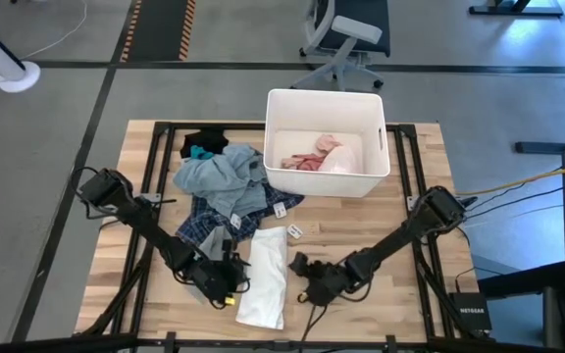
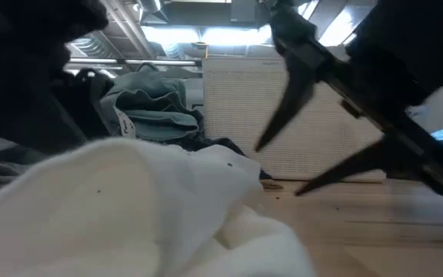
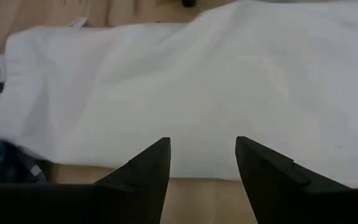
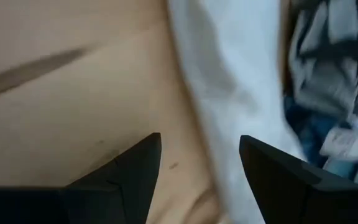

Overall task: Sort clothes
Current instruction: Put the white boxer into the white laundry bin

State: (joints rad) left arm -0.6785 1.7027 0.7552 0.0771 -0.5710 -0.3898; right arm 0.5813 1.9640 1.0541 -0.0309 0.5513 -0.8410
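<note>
A white garment (image 1: 266,275) lies stretched out on the wooden table near its front edge. My left gripper (image 3: 202,155) stands open just off its left side, and my right gripper (image 4: 201,152) stands open off its right side; neither has cloth between its fingers. In the low view the right gripper (image 2: 277,171) slants down beside the white garment (image 2: 129,208). Farther back lies a pile: a light blue-grey garment (image 1: 222,176) on a dark blue plaid one (image 1: 209,221), with black (image 1: 202,142) and teal (image 1: 200,153) pieces behind. A pink garment (image 1: 312,159) lies in the white bin (image 1: 327,108).
The white bin stands at the table's far middle, right of the pile. A small white tag (image 1: 295,231) lies on the bare wood (image 1: 361,226) between bin and white garment. An office chair (image 1: 346,39) stands on the floor beyond the table.
</note>
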